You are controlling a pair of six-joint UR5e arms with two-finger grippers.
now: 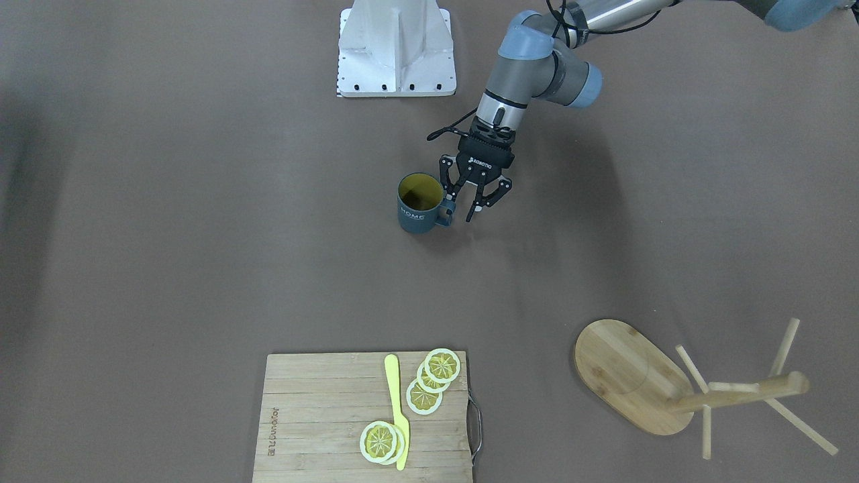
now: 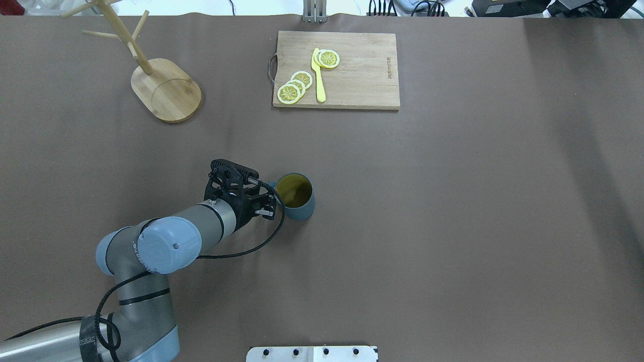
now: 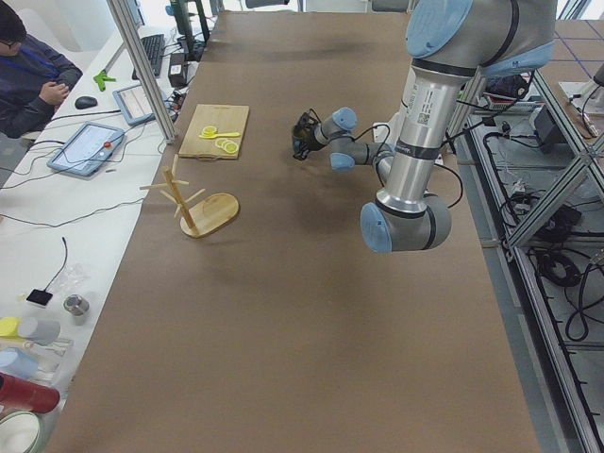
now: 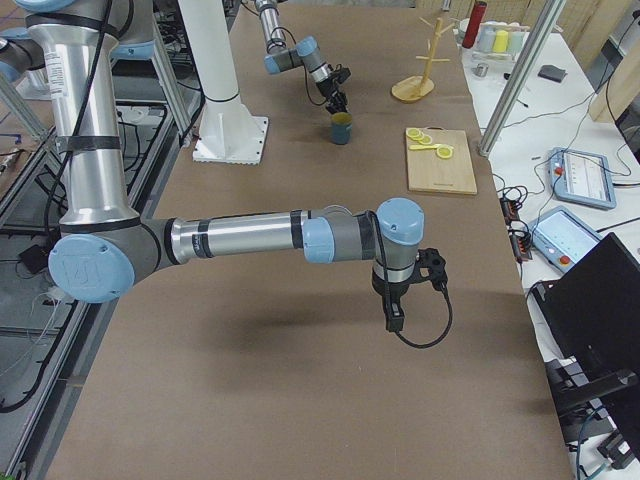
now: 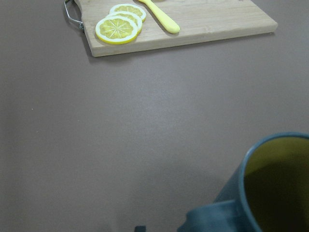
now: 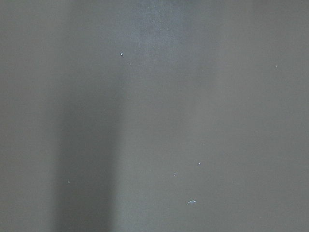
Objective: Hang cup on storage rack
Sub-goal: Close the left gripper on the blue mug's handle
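The cup [image 1: 419, 204] stands upright on the brown table [image 1: 168, 235], just above the middle of the front-facing view. Its yellow inside faces up, and its dark blue side carries the white word "HOME". Its loop handle points toward the right of that frame, at the left tool [image 1: 463, 209]. The black body of this tool bears the white lettering "ROBOTIQ". Its jaws stand apart, and one finger [image 1: 449, 196] is right at the handle, though whether it touches cannot be told. The left wrist view shows the cup's rim and handle at the lower right of its frame.

The storage rack [image 1: 624, 372] is in the lower right of the front-facing view, well apart from the cup, with no mug on its pegs. A bamboo cutting board [image 1: 322, 416] lies at the bottom centre. It holds lemon slices [image 1: 443, 365] and a yellow knife [image 1: 396, 402], and burnt-in writing runs along one edge, too small to read.

The right tool [image 4: 394, 318] hangs over bare table in the middle of the right-side view. Whether it is open or closed cannot be told.
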